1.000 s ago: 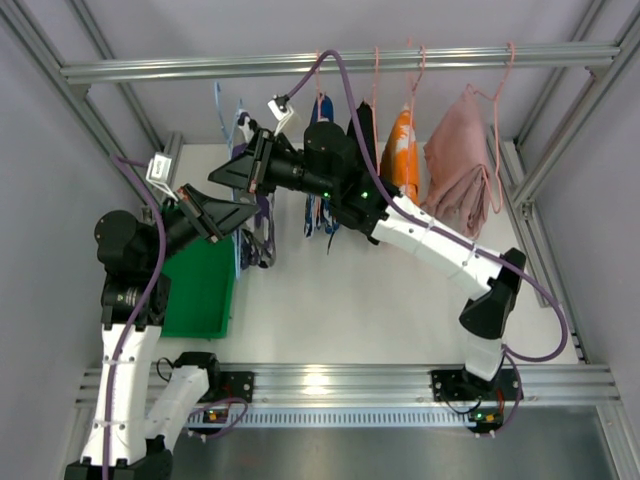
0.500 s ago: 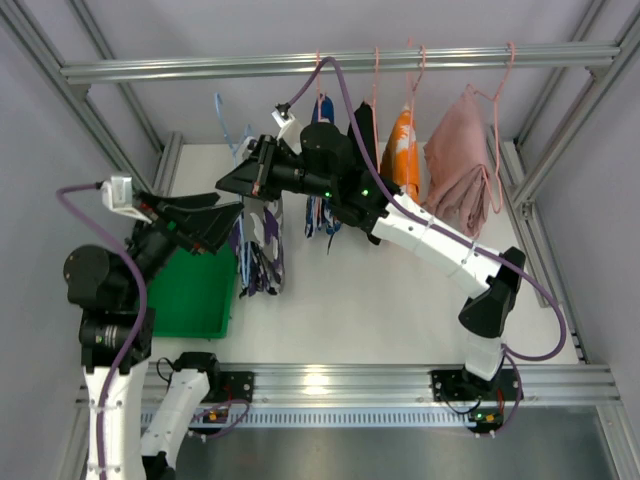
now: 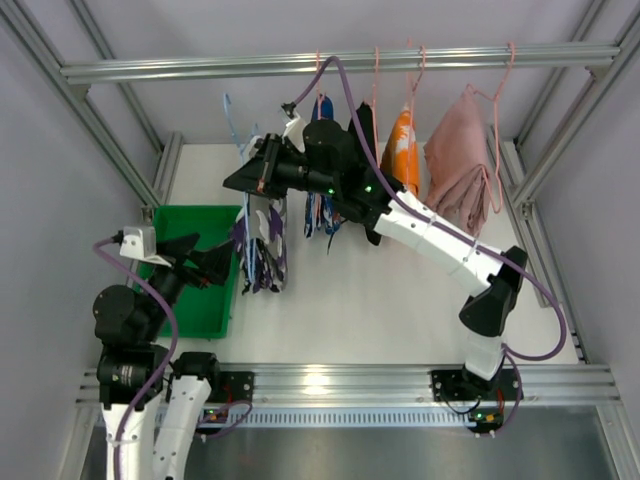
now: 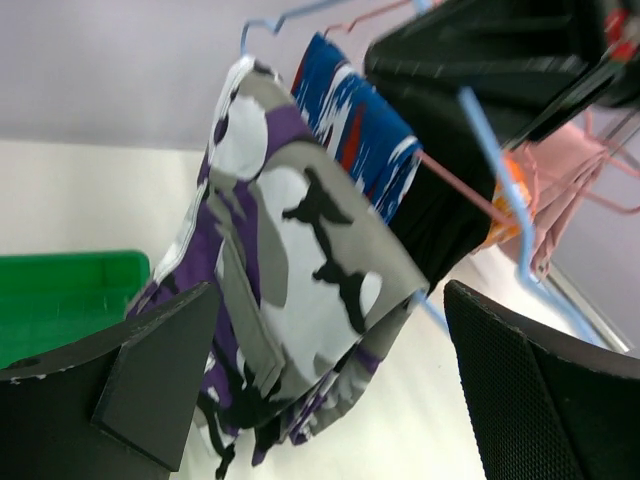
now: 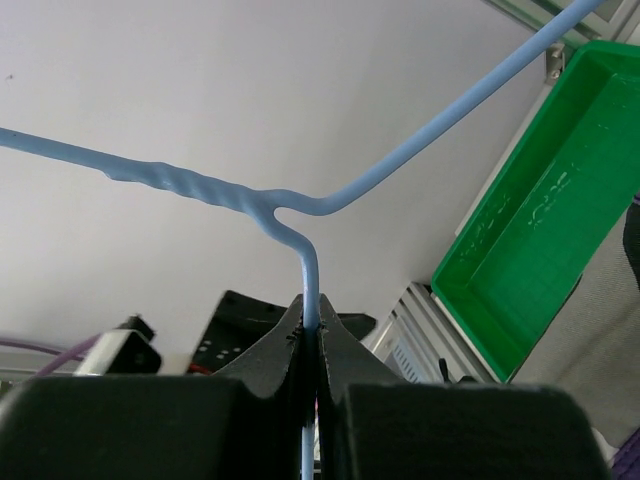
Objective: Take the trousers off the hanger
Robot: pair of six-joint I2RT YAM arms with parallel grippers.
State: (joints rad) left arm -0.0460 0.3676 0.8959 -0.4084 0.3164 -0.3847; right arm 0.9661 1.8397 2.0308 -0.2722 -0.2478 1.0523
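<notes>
The purple, white and black print trousers (image 3: 263, 248) (image 4: 290, 250) hang draped over the light-blue wire hanger (image 3: 229, 110) (image 4: 492, 170) (image 5: 311, 262). My right gripper (image 3: 245, 176) (image 5: 311, 335) is shut on the hanger's wire stem just below its twisted neck and holds it up above the table. My left gripper (image 3: 214, 266) (image 4: 330, 400) stands wide open just left of the trousers' lower part. The cloth shows beyond its two fingers (image 4: 150, 385), with nothing held between them.
A green bin (image 3: 190, 290) (image 5: 540, 220) sits on the table under the left gripper. On the rail behind hang a blue-and-white garment (image 4: 350, 125), a black garment (image 4: 440, 215), an orange one (image 3: 402, 150) and a pink one (image 3: 460, 160) on pink hangers.
The left gripper opened, let go of the trousers and dropped back toward the near left over the bin. The right gripper stays shut on the hanger, and the trousers hang longer.
</notes>
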